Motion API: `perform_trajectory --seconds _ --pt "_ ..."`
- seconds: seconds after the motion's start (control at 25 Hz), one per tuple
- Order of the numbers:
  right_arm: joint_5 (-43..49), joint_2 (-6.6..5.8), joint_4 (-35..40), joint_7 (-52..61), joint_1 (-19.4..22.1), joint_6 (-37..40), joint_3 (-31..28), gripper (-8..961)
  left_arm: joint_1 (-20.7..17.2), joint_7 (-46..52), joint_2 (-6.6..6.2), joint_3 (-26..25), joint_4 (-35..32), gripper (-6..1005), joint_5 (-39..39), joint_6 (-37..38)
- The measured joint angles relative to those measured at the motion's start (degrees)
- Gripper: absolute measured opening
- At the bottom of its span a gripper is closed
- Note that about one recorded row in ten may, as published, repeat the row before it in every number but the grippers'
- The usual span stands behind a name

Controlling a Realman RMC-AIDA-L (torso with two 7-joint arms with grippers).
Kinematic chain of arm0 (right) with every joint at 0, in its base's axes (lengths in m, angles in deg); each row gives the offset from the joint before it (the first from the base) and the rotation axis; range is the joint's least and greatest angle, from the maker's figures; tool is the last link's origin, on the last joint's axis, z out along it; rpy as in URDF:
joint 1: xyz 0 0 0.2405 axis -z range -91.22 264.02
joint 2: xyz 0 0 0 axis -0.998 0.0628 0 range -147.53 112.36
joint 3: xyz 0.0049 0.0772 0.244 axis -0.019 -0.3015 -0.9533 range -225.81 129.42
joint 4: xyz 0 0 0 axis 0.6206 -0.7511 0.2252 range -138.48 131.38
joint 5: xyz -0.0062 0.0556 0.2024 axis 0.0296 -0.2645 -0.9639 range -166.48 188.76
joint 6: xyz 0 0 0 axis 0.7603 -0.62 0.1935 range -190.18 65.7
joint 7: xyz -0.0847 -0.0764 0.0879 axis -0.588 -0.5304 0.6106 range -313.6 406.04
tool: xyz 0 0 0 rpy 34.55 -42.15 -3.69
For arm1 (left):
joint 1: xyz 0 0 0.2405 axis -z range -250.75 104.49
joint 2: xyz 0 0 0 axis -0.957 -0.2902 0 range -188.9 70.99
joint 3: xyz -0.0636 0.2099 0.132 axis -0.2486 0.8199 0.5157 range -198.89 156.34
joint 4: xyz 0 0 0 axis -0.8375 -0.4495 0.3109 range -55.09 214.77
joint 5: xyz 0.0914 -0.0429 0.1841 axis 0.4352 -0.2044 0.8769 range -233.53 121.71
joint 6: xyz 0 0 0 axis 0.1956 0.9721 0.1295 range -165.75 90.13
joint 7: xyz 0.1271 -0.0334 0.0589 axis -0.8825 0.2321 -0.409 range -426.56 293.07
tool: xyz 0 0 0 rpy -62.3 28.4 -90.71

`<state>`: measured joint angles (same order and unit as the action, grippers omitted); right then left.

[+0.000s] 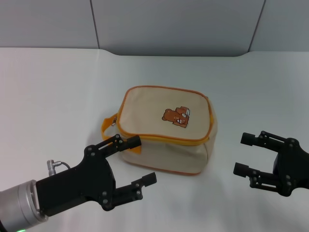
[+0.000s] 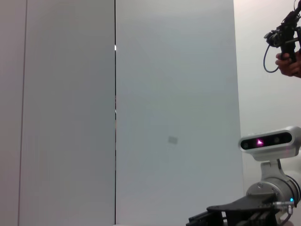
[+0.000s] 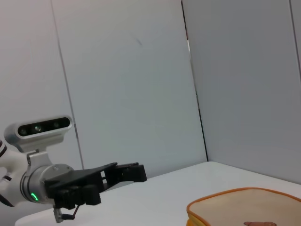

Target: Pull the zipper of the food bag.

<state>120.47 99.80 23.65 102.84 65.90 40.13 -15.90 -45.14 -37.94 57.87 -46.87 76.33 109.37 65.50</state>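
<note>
Resting flat on the white tabletop (image 1: 58,87), the food bag (image 1: 166,129) lies between both arms with its bear-print panel facing up, and the zipper (image 1: 169,139) runs as a yellow-orange band around that panel's edge; its pull tab I cannot pick out with certainty. The likeliest slip, as I judge it, is the left gripper (image 1: 136,162) closing on the loop handle (image 1: 109,126) instead of the zip band, since handle and band share a colour and sit just beside each other at the corner nearest that gripper. A second risk: the bag looks soft and nothing pins it, so a pull on the tab could drag the whole pouch across the tabletop unless the other arm braces it. The left gripper hovers low at the bag's near left corner, its fingers (image 1: 145,180) spread wide and empty, the upper one reaching over the corner. The right gripper (image 1: 246,153) hangs off the bag's right side, a little apart from it, its fingers likewise spread and holding nothing, pointing toward the bag.
</note>
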Motion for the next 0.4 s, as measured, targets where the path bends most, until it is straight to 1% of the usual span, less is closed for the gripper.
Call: perform_trajectory --seconds 0.4 --pt "-0.02 0.12 -0.31 0.06 -0.07 -0.31 0.02 768 -0.33 -1.36 0.16 -0.88 0.22 770 -0.23 1.29"
